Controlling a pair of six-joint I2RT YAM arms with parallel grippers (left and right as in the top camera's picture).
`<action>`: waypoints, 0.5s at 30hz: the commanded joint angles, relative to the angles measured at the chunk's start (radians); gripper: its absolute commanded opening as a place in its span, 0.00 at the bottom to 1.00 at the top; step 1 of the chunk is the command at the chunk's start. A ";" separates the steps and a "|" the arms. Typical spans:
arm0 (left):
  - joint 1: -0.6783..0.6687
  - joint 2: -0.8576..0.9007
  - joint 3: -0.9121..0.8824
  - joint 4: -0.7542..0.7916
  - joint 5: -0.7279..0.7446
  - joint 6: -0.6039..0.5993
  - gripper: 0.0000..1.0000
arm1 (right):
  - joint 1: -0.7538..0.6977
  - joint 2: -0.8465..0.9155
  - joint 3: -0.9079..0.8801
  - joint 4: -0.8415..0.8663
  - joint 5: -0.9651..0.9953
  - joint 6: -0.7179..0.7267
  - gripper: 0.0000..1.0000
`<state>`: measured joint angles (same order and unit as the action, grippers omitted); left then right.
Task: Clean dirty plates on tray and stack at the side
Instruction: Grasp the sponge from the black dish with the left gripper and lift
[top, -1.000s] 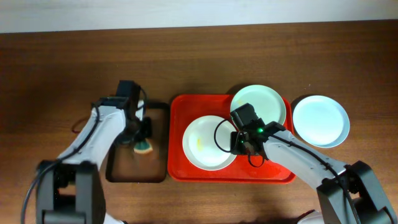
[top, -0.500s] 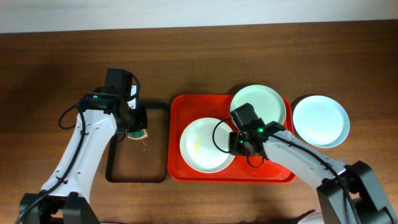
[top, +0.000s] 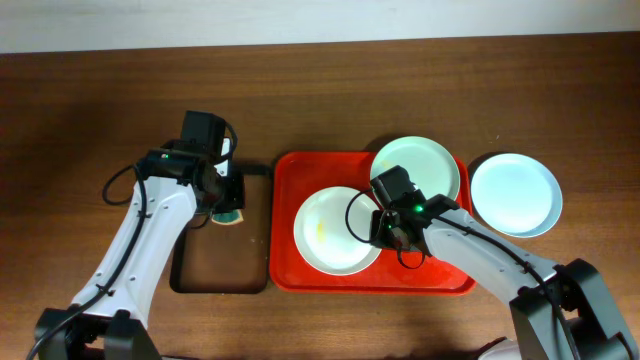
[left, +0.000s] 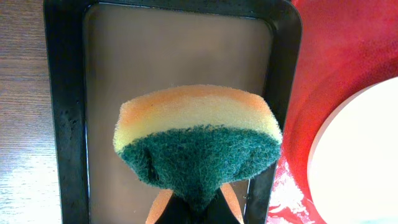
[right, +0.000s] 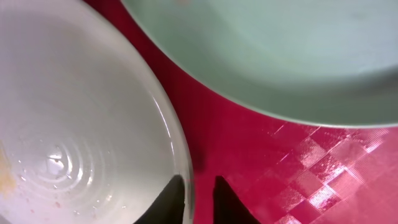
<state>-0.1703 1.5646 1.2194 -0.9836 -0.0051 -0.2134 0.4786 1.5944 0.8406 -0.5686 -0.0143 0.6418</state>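
The white plate lies on the red tray, with a yellowish smear left of its middle. My right gripper is shut on its right rim; in the right wrist view one finger rests inside the white plate and the other over the red tray, the right gripper straddling the edge. The pale green plate sits at the tray's far right corner. A pale blue plate rests on the table beside the tray. My left gripper is shut on a yellow-and-green sponge.
A narrow black tray lies left of the red tray, and the sponge hangs over its far part. In the left wrist view the black tray borders the wet red tray. Bare wooden table surrounds everything.
My left arm carried the sponge from the black tray's middle up and toward its far end. The right gripper narrowed on the white plate's rim; the plate shifted slightly left, then back.
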 joint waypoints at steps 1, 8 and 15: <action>-0.002 -0.009 -0.029 0.014 -0.011 0.005 0.00 | 0.005 0.003 0.008 0.000 0.023 0.003 0.11; 0.001 -0.008 -0.037 0.011 -0.011 -0.003 0.00 | 0.005 0.003 0.008 0.000 0.014 0.003 0.04; 0.001 0.154 0.197 -0.192 -0.036 -0.018 0.00 | 0.005 0.003 0.009 0.000 -0.067 0.003 0.04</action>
<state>-0.1699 1.6543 1.4006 -1.1667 -0.0383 -0.2218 0.4786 1.5944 0.8410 -0.5686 -0.0399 0.6460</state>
